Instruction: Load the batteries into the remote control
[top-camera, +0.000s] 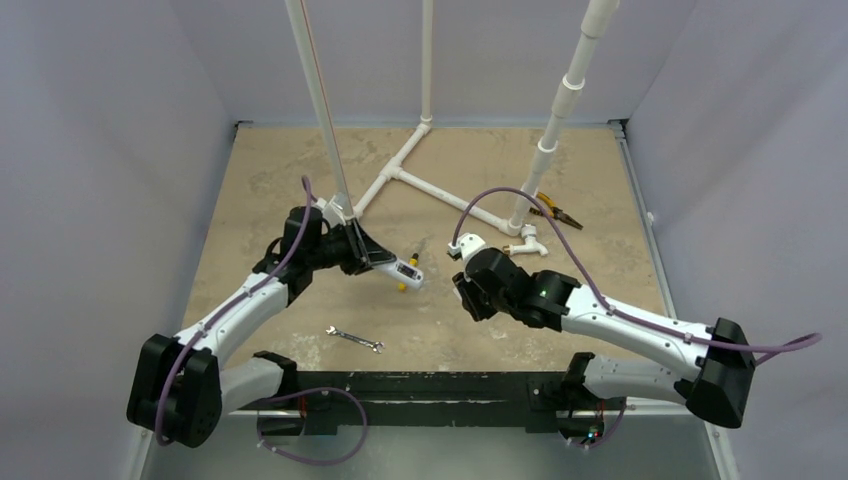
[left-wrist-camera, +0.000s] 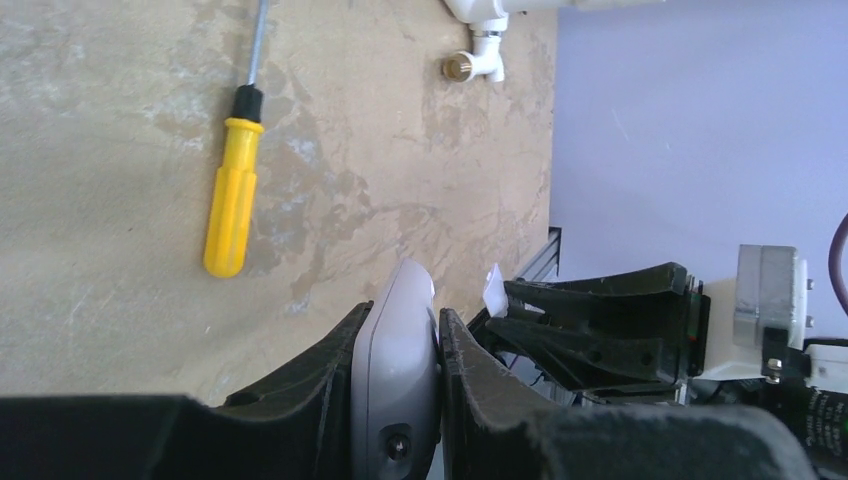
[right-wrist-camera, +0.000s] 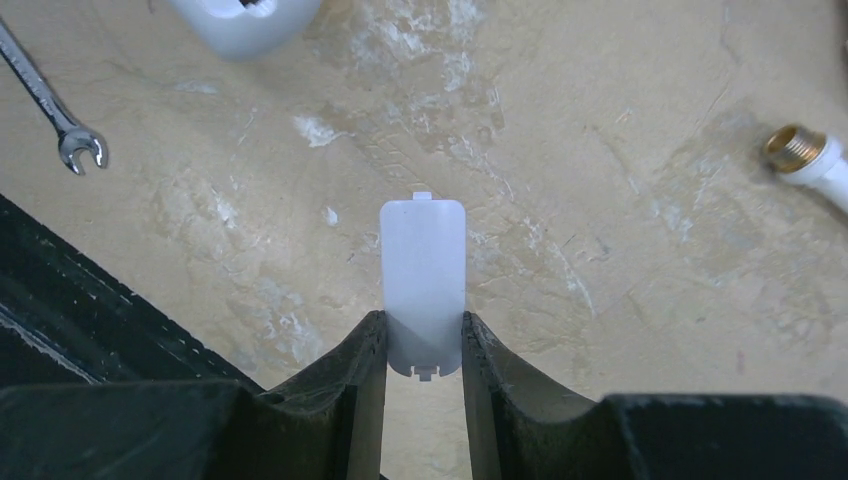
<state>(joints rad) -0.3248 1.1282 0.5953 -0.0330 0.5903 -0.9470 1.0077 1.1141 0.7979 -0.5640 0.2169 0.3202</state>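
The remote control (top-camera: 405, 271) was off the tabletop (top-camera: 262, 170), held in the air left of centre. The left jaws were clamped on its two long edges, with its rounded end sticking out past the fingertips (left-wrist-camera: 345, 340). Just beside it, the right jaws were closed on the sides of a small white tabbed cover (right-wrist-camera: 423, 270). By its shape this was probably the remote's battery door. The cover hung clear of the surface, its latch end towards the wrist, close to the remote but not touching it.

From this the task looked part-way through. The door was off the remote and in the right arm's keeping. No batteries showed in any view, loose or held. The open compartment faced up towards the top camera, but I could not tell whether cells were already seated. If they were, only refitting the door was left. If not, the loading itself was still to do.

Below the remote a yellow-handled screwdriver (left-wrist-camera: 232, 195) lay flat on the tabletop. A small wrench (top-camera: 354, 339) lay nearer the arm bases. A pair of pliers (top-camera: 558, 212) rested by the white pipe frame (top-camera: 400, 170) at the back, and a brass fitting (right-wrist-camera: 790, 148) capped one pipe end.
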